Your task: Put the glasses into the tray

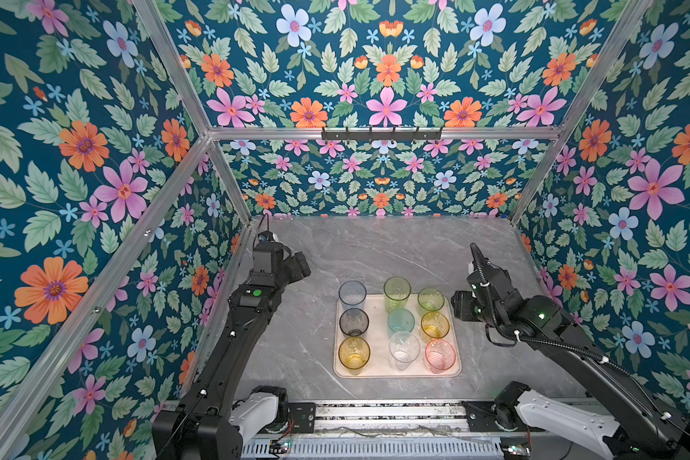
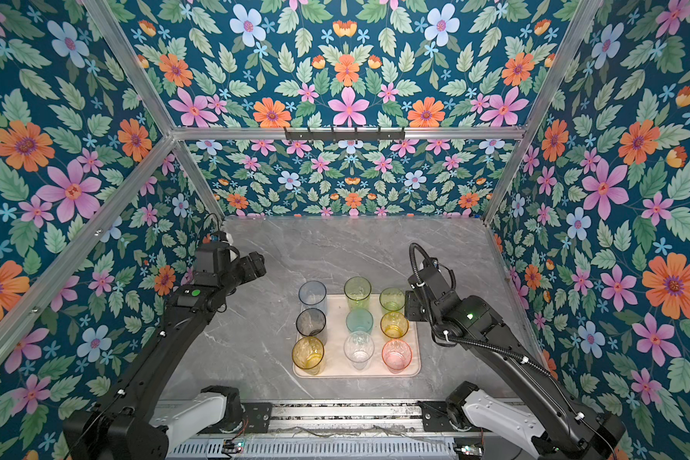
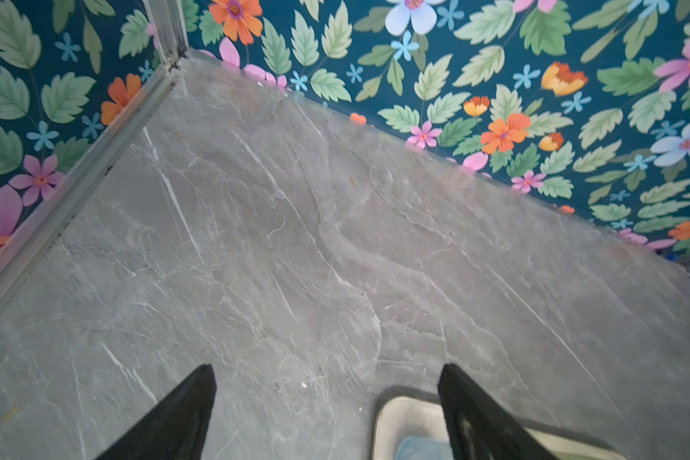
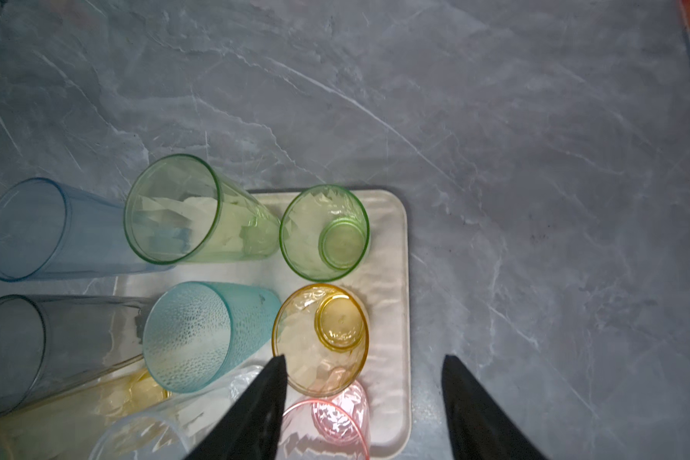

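On a grey marble table point(image 1: 375, 255), nine glasses point(image 1: 401, 320) stood upright in three rows of three inside the tray point(image 1: 375, 370), which lay near the front edge between the two arms. Both top views hid each gripper's fingers beneath its own wrist. From the left wrist, only a tray corner and a sliver of the blue glass point(image 3: 419, 450) showed, cut off by the frame. The left gripper point(image 3: 327, 368) hung spread wide over bare marble, holding nothing. The right gripper point(image 4: 364, 358) was parted too, and empty, above the tray's right edge. One finger overlapped the amber glass point(image 4: 319, 338) in view; whether it touched could not be told. That view cropped the pink glass point(image 4: 331, 418), the clear glass point(image 4: 136, 438) and the yellow glass point(image 4: 128, 394). All nine were translucent and tapered, the left and middle rows tall, the right row short.
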`<state>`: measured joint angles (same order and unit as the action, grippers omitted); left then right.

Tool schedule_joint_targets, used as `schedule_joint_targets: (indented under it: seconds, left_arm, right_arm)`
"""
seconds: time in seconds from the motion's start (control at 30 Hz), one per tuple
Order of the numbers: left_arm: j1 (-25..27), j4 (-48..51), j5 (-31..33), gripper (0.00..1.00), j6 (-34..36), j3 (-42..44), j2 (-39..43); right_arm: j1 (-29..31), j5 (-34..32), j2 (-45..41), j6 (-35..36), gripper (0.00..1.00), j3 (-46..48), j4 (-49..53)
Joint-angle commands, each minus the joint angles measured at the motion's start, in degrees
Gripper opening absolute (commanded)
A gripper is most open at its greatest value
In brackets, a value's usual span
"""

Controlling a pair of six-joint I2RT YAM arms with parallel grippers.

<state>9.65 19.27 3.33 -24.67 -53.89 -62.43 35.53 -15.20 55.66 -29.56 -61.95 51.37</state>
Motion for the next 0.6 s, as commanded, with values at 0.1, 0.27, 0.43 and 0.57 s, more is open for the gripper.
schedule_joint_targets:
  seconds: [0.1,0.27,0.43,0.57]
  left_arm:
    - [-0.1,-13.9,11.0,0.96,-3.1,6.3,0.6]
    - [-0.1,-24.2,17.8,0.99,-0.2,12.8,1.6]
    - [-0.2,-34.4,28.1,0.99,5.9,19.6,2.3]
    - [-0.2,-44.9,37.0,0.99,12.8,25.9,1.3]
  right_arm:
    - [-4.8,-2.7,-0.8,9.1,0.76,2.4,-13.7]
    - [-10.5,-1.7,-1.1,12.0,0.87,6.1,-21.4]
    - [-17.6,-1.5,-0.2,14.4,0.99,12.1,-31.3]
    - [-23.3,-2.8,2.1,15.6,0.99,17.4,-38.5]
